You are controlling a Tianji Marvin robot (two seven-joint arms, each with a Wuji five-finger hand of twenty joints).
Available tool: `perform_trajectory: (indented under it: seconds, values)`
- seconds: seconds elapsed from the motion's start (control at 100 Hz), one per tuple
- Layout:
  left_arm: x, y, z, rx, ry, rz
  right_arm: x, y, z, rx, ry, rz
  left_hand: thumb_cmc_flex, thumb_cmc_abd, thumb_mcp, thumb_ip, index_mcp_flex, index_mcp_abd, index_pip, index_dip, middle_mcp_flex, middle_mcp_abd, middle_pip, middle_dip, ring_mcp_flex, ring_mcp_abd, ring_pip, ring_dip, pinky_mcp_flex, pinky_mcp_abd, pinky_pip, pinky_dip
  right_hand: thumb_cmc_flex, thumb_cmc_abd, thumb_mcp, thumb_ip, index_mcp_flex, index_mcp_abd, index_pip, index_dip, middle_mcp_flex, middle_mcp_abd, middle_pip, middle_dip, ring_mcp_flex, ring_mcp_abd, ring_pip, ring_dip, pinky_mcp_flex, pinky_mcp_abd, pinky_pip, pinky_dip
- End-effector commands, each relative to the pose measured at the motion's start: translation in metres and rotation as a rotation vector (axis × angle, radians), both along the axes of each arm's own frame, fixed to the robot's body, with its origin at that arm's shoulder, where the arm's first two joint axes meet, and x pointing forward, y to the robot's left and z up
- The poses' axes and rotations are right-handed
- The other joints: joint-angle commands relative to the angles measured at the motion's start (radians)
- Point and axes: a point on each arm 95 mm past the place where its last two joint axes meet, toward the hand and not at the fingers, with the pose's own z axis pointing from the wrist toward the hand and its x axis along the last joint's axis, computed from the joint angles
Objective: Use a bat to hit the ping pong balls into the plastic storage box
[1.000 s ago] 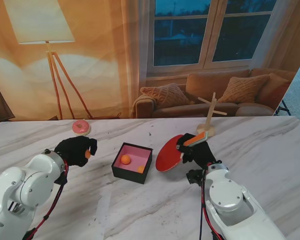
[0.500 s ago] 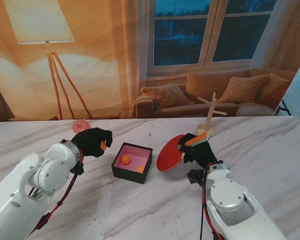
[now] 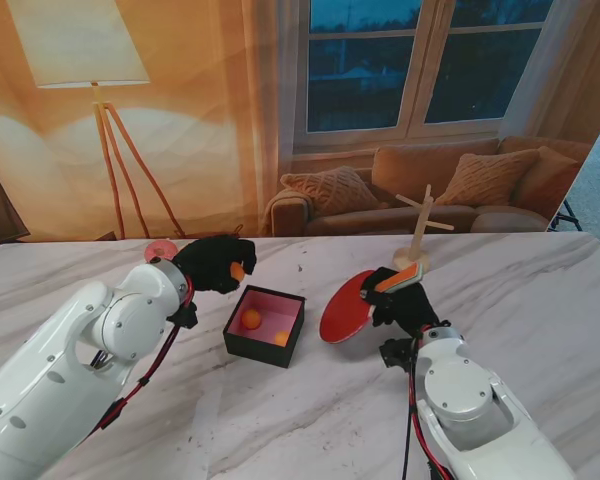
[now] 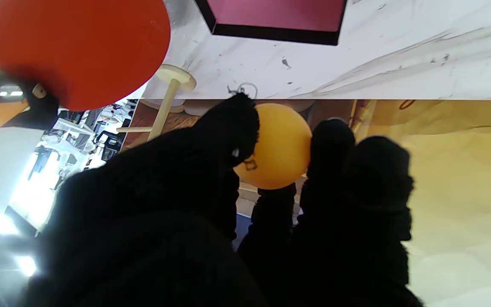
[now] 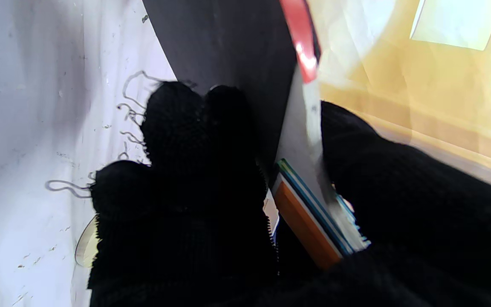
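At the far left of the desk [image 3: 540, 290] a pink doughnut-shaped thing [image 3: 158, 249] lies behind the left arm. The left hand [image 3: 214, 262] hovers just beyond the far-left corner of the box, its gloved fingers [image 4: 228, 128] closed round an orange ping pong ball [image 4: 276, 146], pinched between thumb and fingertips. The black plastic storage box [image 3: 266, 325], pink inside, already holds two orange balls [image 3: 251, 318]. To its right, the right hand [image 3: 398, 298] is wrapped tight on the handle of the red-faced bat [image 3: 346, 307], blade tilted toward the box and held off the desk. A small wooden stand [image 3: 417, 240] sits behind it.

The step in hand looks like serving the ball to the bat. To do it well, release the ball cleanly between box and blade, fingers opening all at once so it drops straight. The stroke should be short and soft, face angled down toward the box opening, lest the ball overshoot or clip the near wall.
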Motion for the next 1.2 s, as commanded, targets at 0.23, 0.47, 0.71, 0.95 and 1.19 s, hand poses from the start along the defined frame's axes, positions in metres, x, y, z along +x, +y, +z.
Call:
perform_trajectory:
  seconds: [0.23, 0.47, 0.71, 0.95, 1.19]
  values:
    - [0.010, -0.028, 0.022, -0.050, -0.016, -0.050, 0.004, -0.008, -0.009, -0.020, 0.040, -0.005, 0.099, 0.032, 0.035, 0.013, 0.026, 0.005, 0.011, 0.012, 0.090, -0.012, 0.054, 0.066, 0.014, 0.092, 0.024, 0.016, -0.019, -0.139, 0.050, 0.023, 0.055, 0.040, 0.033, 0.022, 0.053, -0.009, 0.021, 0.014, 0.027, -0.066, 0.021, 0.012, -0.034, -0.055, -0.026, 0.013, -0.012, -0.040, -0.007, 0.010]
    - [0.017, -0.044, 0.032, -0.078, -0.017, -0.082, 0.006, -0.011, -0.012, -0.031, 0.045, -0.011, 0.100, 0.034, 0.032, 0.013, 0.025, 0.006, 0.008, 0.012, 0.087, -0.011, 0.051, 0.067, 0.012, 0.092, 0.024, 0.016, -0.020, -0.141, 0.050, 0.025, 0.056, 0.039, 0.034, 0.022, 0.053, -0.008, 0.021, 0.014, 0.027, -0.065, 0.021, 0.012, -0.035, -0.054, -0.026, 0.013, -0.013, -0.039, -0.007, 0.010]
    - [0.020, -0.060, 0.040, -0.110, -0.025, -0.110, 0.007, -0.011, -0.013, -0.039, 0.042, -0.020, 0.100, 0.034, 0.030, 0.014, 0.025, 0.006, 0.007, 0.013, 0.088, -0.011, 0.050, 0.069, 0.013, 0.091, 0.024, 0.017, -0.020, -0.142, 0.050, 0.025, 0.056, 0.042, 0.033, 0.022, 0.052, -0.011, 0.021, 0.014, 0.026, -0.067, 0.020, 0.013, -0.037, -0.054, -0.028, 0.013, -0.014, -0.040, -0.008, 0.010]
    - [0.022, -0.073, 0.044, -0.146, -0.028, -0.127, 0.009, -0.008, -0.015, -0.039, 0.044, -0.018, 0.099, 0.035, 0.030, 0.014, 0.024, 0.006, 0.006, 0.013, 0.088, -0.010, 0.049, 0.069, 0.013, 0.090, 0.025, 0.017, -0.019, -0.144, 0.050, 0.026, 0.057, 0.042, 0.032, 0.023, 0.051, -0.012, 0.021, 0.015, 0.025, -0.068, 0.019, 0.013, -0.038, -0.054, -0.029, 0.013, -0.015, -0.041, -0.009, 0.010]
    - [0.021, -0.082, 0.046, -0.172, -0.029, -0.142, 0.009, -0.002, -0.013, -0.025, 0.039, -0.005, 0.096, 0.040, 0.027, 0.014, 0.020, 0.009, -0.001, 0.011, 0.080, -0.008, 0.045, 0.067, 0.006, 0.092, 0.020, 0.015, -0.021, -0.144, 0.048, 0.025, 0.057, 0.043, 0.031, 0.023, 0.050, -0.012, 0.021, 0.015, 0.025, -0.070, 0.019, 0.013, -0.039, -0.055, -0.030, 0.013, -0.016, -0.041, -0.009, 0.010]
